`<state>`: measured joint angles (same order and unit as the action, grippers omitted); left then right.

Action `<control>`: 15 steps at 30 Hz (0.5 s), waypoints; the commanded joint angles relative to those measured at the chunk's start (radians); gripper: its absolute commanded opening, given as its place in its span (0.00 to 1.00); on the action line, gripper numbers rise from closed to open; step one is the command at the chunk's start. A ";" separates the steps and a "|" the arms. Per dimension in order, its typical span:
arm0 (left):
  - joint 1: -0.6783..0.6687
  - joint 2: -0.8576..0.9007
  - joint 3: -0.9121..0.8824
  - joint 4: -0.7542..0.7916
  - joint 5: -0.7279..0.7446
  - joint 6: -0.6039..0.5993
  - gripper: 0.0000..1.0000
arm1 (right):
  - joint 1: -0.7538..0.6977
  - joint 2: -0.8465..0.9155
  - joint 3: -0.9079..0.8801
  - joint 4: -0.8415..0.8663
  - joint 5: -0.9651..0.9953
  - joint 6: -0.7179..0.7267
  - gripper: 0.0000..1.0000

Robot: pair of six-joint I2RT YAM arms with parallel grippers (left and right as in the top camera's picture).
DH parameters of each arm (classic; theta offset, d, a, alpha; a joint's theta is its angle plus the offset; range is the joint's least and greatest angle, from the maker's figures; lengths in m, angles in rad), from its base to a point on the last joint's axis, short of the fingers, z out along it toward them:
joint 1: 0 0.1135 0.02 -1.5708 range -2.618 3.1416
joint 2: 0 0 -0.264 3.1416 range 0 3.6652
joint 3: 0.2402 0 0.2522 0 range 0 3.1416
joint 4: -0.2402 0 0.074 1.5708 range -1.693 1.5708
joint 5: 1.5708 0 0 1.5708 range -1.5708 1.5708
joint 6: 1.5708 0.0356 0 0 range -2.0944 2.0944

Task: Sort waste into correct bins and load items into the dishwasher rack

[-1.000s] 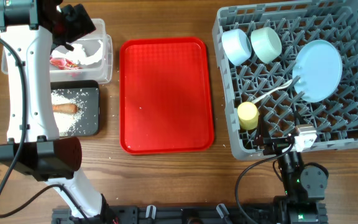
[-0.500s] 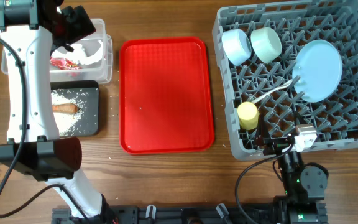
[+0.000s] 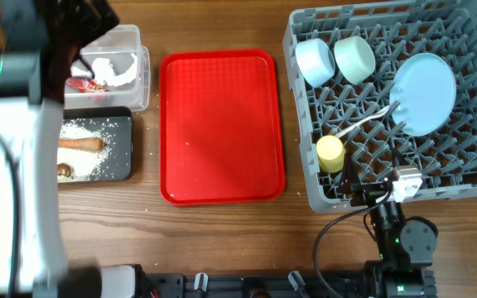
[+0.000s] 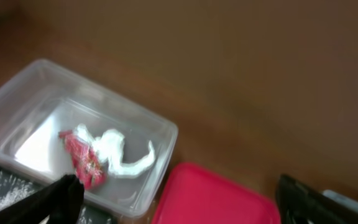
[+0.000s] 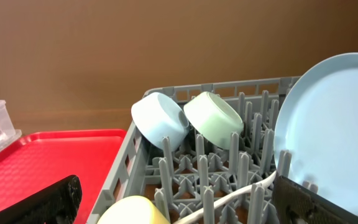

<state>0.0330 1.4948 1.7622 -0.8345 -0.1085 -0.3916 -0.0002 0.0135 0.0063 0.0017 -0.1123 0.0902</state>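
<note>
The clear tub [image 3: 136,76] at the back left holds crumpled white paper [image 3: 110,69] and a red wrapper [image 3: 81,81]; both also show in the left wrist view, paper [image 4: 117,152] and wrapper [image 4: 82,158]. The black tray [image 3: 119,157] holds rice grains [image 3: 98,161], the sausage stick [image 3: 79,142] and a dark lump [image 3: 65,171]. The grey rack [image 3: 470,178] holds the pale blue plate [image 3: 425,91], light blue bowl [image 3: 314,61], mint bowl [image 3: 355,58], yellow cup [image 3: 330,153] and white spoon [image 3: 363,122]. My left gripper [image 4: 182,205] is open and empty, high above the tub. My right gripper [image 5: 179,208] is open at the rack's front edge.
The flat red serving tray [image 3: 222,124] lies between the bins and the rack. My left arm [image 3: 19,149] shows blurred along the table's left side. A few white grains lie on the wood near the black tray.
My left arm has swung left and is blurred with motion, uncovering the dark lump and a little more of the black tray. The right arm and the rack's contents have not moved.
</note>
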 commanded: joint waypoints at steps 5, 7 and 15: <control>0.032 -0.549 -0.823 0.471 0.036 0.040 1.00 | 0.007 -0.010 -0.001 0.005 0.000 0.018 1.00; 0.039 -0.672 -0.999 0.596 0.084 0.098 1.00 | 0.007 -0.010 -0.001 0.005 0.000 0.018 1.00; 0.043 -1.106 -1.489 0.861 0.111 0.119 1.00 | 0.007 -0.010 -0.001 0.005 0.000 0.017 1.00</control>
<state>0.0689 0.4992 0.3805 -0.0151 -0.0174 -0.3038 -0.0002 0.0113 0.0063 0.0032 -0.1116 0.0902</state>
